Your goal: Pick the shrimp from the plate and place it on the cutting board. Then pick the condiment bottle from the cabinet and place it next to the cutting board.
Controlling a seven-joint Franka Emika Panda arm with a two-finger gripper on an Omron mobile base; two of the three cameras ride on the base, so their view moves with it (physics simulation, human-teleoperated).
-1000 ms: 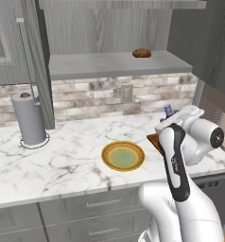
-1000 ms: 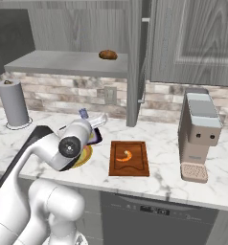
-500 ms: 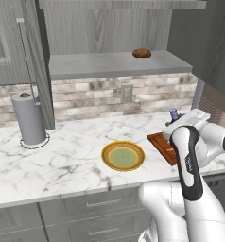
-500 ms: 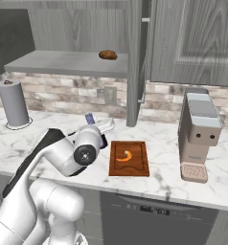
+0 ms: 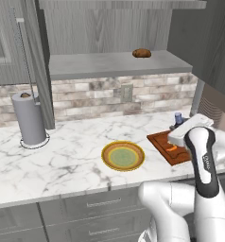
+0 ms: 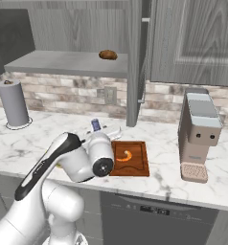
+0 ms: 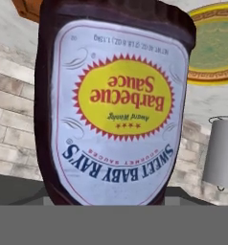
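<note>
The bottle [image 7: 113, 103] is sitting inside the gripper [image 5: 180, 130], its label upside down right before the hand camera, so the fingers are pinching its body; its bluish cap is showing just behind the cutting board [image 6: 135, 160]. The shrimp [image 6: 126, 155] is lying on the cutting board. The plate [image 5: 123, 155] is resting just left of the cutting board. A brown lump [image 6: 108, 55] is sitting on the cabinet [image 5: 109, 64] shelf above the cutting board

Bystanders on the marble table [image 6: 164, 179]

Left of the grey coffee machine [image 6: 198, 136] stands a paper towel roll [image 5: 29, 118]; a brown potato-like lump [image 6: 108, 55] sits higher.
</note>
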